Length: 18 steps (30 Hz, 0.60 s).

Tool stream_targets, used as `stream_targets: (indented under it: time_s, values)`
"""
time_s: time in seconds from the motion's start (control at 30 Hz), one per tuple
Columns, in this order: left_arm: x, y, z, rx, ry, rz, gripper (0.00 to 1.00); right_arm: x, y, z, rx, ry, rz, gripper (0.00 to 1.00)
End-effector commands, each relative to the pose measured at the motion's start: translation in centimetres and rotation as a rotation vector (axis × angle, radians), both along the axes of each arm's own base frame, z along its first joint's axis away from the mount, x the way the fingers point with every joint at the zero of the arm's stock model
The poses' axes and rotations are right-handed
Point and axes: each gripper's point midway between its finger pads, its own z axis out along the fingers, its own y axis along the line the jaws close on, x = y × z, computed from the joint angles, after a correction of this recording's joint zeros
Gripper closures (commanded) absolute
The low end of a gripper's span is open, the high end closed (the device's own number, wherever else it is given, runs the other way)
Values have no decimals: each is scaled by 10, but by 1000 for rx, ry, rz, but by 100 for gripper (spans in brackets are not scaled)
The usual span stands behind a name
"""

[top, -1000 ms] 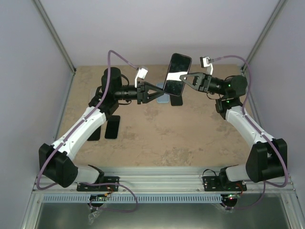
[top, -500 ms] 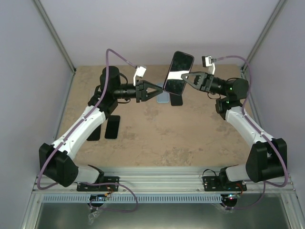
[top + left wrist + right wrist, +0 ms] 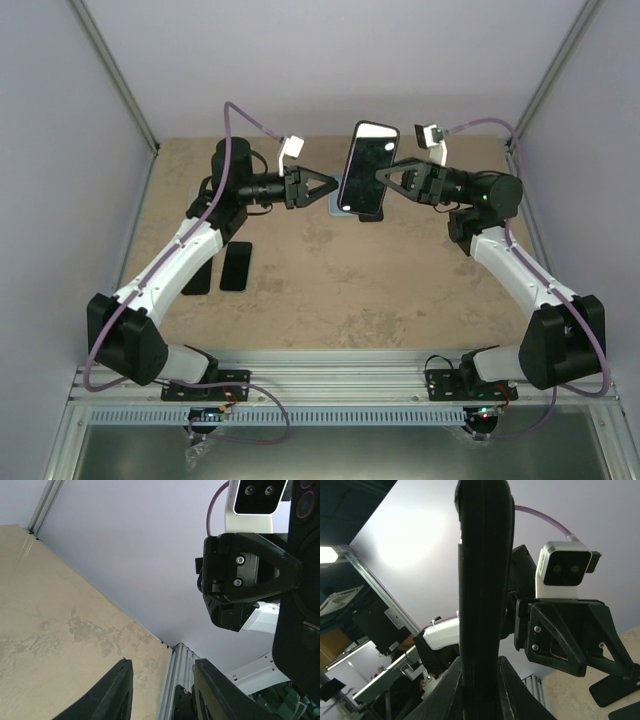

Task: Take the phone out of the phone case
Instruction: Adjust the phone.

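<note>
- Two end effectors face each other in the air above the far half of the table (image 3: 300, 290)
- We see the right end effector (image 3: 382, 175) closed on the phone (image 3: 368, 168), its two fingers pinching the phone's right-hand long edge
- The phone is clear of the table and stands nearly upright, with its dark screen towards the overhead camera and its top leaning slightly right
- A bright band of reflected light runs across the top of the phone's screen
- From the right wrist we see the phone edge-on, a dark bar rising between the fingers
- The left end effector (image 3: 330, 186) points at the phone's left long edge, very near it; we cannot tell if it touches
- From the left wrist its fingers stand slightly parted with nothing between them
- The left wrist camera (image 3: 562, 570) shows white just beyond the phone in the right wrist view
- Near the left arm, two dark flat slabs (image 3: 236, 265) lie side by side on the table, well apart from the phone
</note>
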Motion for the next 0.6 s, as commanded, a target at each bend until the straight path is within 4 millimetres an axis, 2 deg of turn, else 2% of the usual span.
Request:
stream_targets:
  time_s: [0.0, 0.17, 0.33, 0.57]
  values:
    - [-13, 12, 24, -65, -69, -55, 60, -17, -3, 17, 12, -160, -4, 99]
    - [-30, 21, 46, -106, -148, -101, 50, -22, -2, 10, -27, -212, 6, 100]
    - [-32, 22, 59, -66, -205, -107, 44, -25, 3, -12, -111, -258, 35, 99]
    - [-38, 22, 74, -53, -229, -137, 41, -37, 12, -41, -221, -299, 105, 99]
